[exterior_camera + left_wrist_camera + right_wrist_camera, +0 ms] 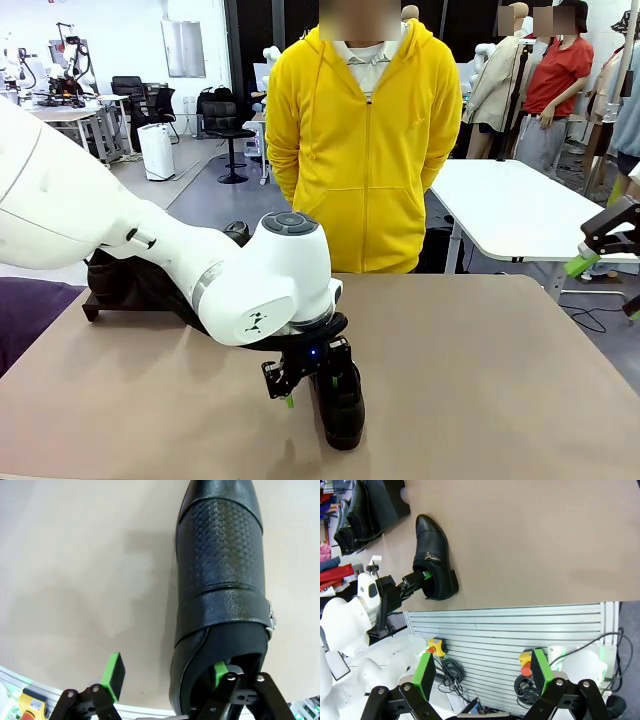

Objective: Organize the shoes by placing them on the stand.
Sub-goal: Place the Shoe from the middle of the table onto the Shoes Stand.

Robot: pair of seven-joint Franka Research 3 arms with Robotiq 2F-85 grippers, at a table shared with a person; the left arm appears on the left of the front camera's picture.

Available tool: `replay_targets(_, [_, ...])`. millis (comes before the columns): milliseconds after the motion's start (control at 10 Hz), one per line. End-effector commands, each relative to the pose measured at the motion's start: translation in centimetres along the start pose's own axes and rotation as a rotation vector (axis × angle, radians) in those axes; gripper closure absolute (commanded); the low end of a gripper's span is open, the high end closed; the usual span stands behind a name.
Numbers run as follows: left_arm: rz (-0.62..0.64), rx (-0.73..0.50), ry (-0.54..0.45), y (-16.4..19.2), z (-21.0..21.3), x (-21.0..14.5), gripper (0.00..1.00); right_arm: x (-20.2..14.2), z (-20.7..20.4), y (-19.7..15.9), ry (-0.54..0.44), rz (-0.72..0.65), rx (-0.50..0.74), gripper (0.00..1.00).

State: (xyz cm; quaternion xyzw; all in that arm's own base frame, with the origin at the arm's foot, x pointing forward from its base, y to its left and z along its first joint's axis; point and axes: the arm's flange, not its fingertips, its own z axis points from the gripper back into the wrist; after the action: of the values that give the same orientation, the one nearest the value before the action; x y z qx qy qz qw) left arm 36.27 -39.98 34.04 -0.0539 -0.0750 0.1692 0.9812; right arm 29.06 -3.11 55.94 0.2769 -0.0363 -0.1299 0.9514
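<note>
A: Front camera first. I have the left claw [300,385] low over the bench [480,370], near its near edge, at a black shoe [340,405]. The shoe's long axis runs roughly away from me, and from here I can't tell toe from heel. The stand [120,300] sits at the left behind my left arm, with dark shoes on it, mostly hidden.

B: Room around it?

A: Bare bench to the right and beyond the shoe, up to the far edge where a person in a yellow hoodie [365,150] stands. The right claw [600,255] hangs off the bench's right side, well apart.

B: Left wrist?

A: The shoe [220,580] runs up the picture, toe at the top, opening at the bottom. One green pad [220,669] is inside the opening; the other finger [112,675] is outside on the bare bench, apart from the leather. So the claw [167,672] straddles the shoe's side wall, fairly wide, not pinching.

B: Right wrist?

A: The right claw [482,672] is wide, holding nothing. Farther off, the shoe [434,555] lies near the bench's edge, toe toward the stand [385,502], with the left claw [420,580] at its heel end. Open bench lies to the shoe's other side.
</note>
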Motion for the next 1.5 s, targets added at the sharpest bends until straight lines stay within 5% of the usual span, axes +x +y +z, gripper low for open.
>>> replay_targets(0, [0.027,-0.009,-0.061,-0.2,-0.4,-0.2,1.00,0.1,0.4,0.1,0.007,0.005,0.014,0.00])
replay_targets(900, [0.011,-0.069,-0.136,-0.8,3.1,-0.3,1.00,0.1,0.4,0.1,0.007,0.005,0.014,0.00])
replay_targets(1000, [-0.031,-0.094,-0.158,-1.0,5.0,-0.4,1.00,0.1,0.4,0.1,0.007,0.005,0.014,0.00])
replay_targets(1300, [-0.500,-0.148,-0.128,0.2,14.4,-0.7,1.00,0.1,0.4,0.1,0.007,0.005,0.014,0.00])
replay_targets(1400, [-0.528,-0.151,-0.186,1.4,16.2,-0.5,1.00,0.1,0.4,0.1,0.007,0.005,0.014,0.00])
